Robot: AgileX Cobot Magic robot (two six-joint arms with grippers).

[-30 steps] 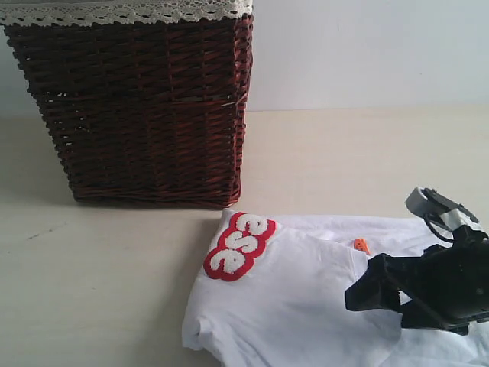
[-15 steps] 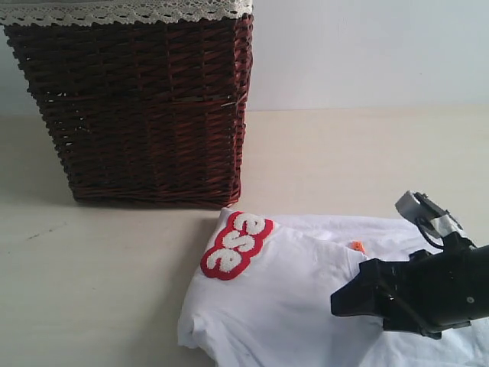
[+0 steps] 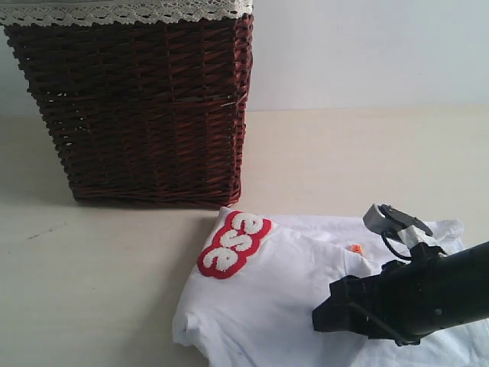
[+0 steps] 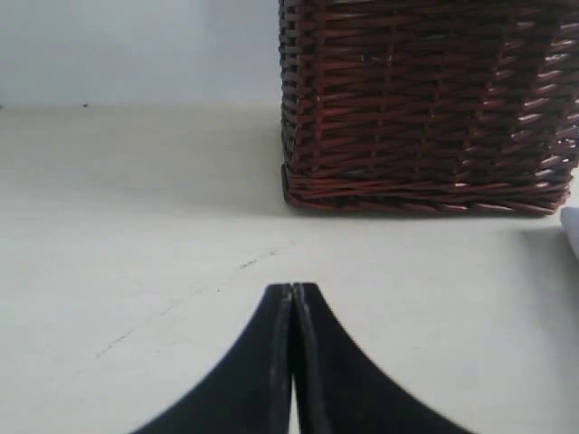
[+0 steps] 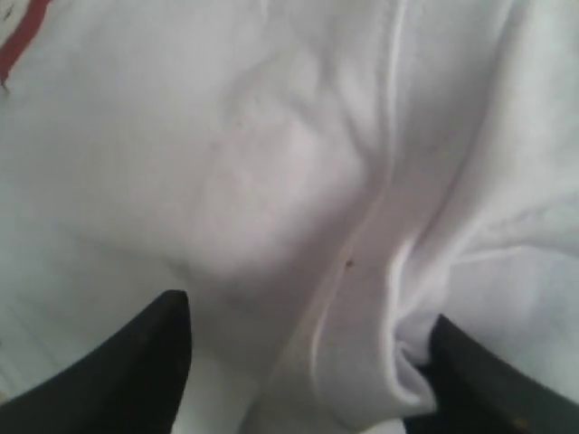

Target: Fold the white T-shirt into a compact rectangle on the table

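The white T-shirt [image 3: 267, 306] lies crumpled on the table [image 3: 99, 283] at the front right, with its red-outlined lettering [image 3: 233, 245] at the left corner and an orange neck tag [image 3: 354, 248] near the middle. My right gripper [image 3: 325, 317] lies low over the shirt, pointing left. In the right wrist view its jaws stand apart [image 5: 309, 315] with a raised ridge of white cloth [image 5: 271, 163] between them, bunched against one finger [image 5: 470, 371]. My left gripper [image 4: 292, 287] is shut on nothing above bare table [image 4: 136, 226]; the exterior view does not show it.
A tall dark wicker basket [image 3: 137, 107] with white lace trim stands at the back left, close behind the shirt's lettered corner. It also fills the far side of the left wrist view as the basket [image 4: 425, 108]. A pale wall runs behind the table.
My right gripper has slid left and lower across the shirt, and its jaws have narrowed. The shirt's left edge and lettering have shifted slightly left. The left gripper stays shut.
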